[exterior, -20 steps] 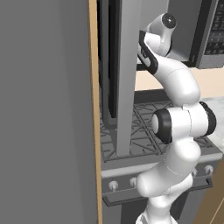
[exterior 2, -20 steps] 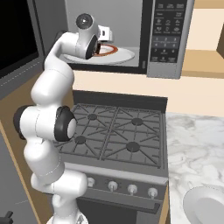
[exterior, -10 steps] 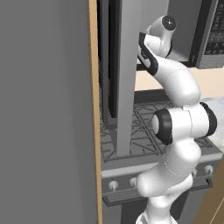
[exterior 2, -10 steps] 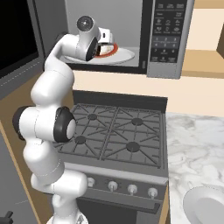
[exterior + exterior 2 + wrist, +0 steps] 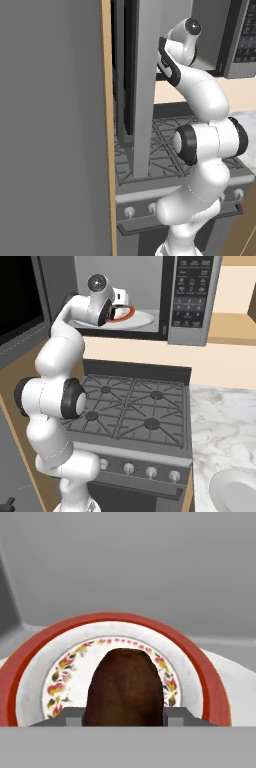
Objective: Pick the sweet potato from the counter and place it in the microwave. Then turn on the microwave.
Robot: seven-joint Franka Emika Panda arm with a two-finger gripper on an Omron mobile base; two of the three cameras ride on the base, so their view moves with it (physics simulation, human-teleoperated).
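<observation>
Sweet potato: dark brown lump between the jaws, held just above the middle of the red-rimmed plate inside the microwave.
Microwave: black front, door swung open, button panel on its right; grey cavity.
Stove: dark grates, directly below the microwave.
Table: marbled, right of the stove, below the microwave's right end.
Plate: flowered centre, on the microwave's white turntable.
Jaws: partway closed, gripping the sweet potato inside the microwave.
</observation>
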